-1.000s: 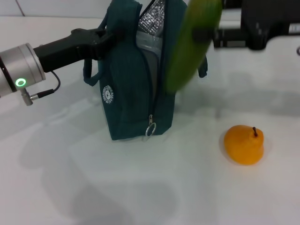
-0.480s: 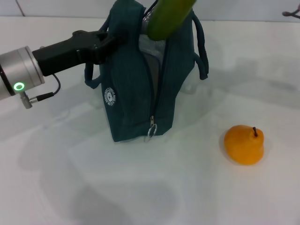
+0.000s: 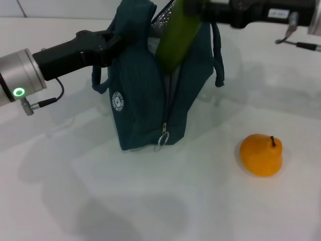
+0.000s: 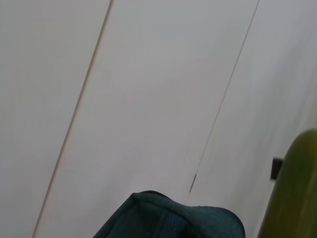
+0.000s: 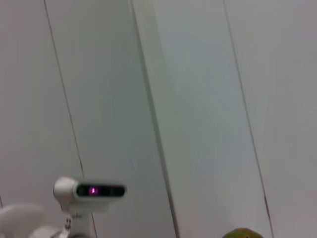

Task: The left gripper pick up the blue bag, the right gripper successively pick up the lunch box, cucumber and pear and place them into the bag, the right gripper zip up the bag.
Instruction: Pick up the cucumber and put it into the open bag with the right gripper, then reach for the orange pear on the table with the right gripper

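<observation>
Head view: left gripper [image 3: 116, 42] clamps the blue bag [image 3: 150, 85] upright; right gripper [image 3: 193, 7] grips the cucumber [image 3: 175, 37], tilted, in its mouth.

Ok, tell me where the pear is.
In the head view the pear sits alone on the white table, to the robot's right of the blue bag.
</observation>
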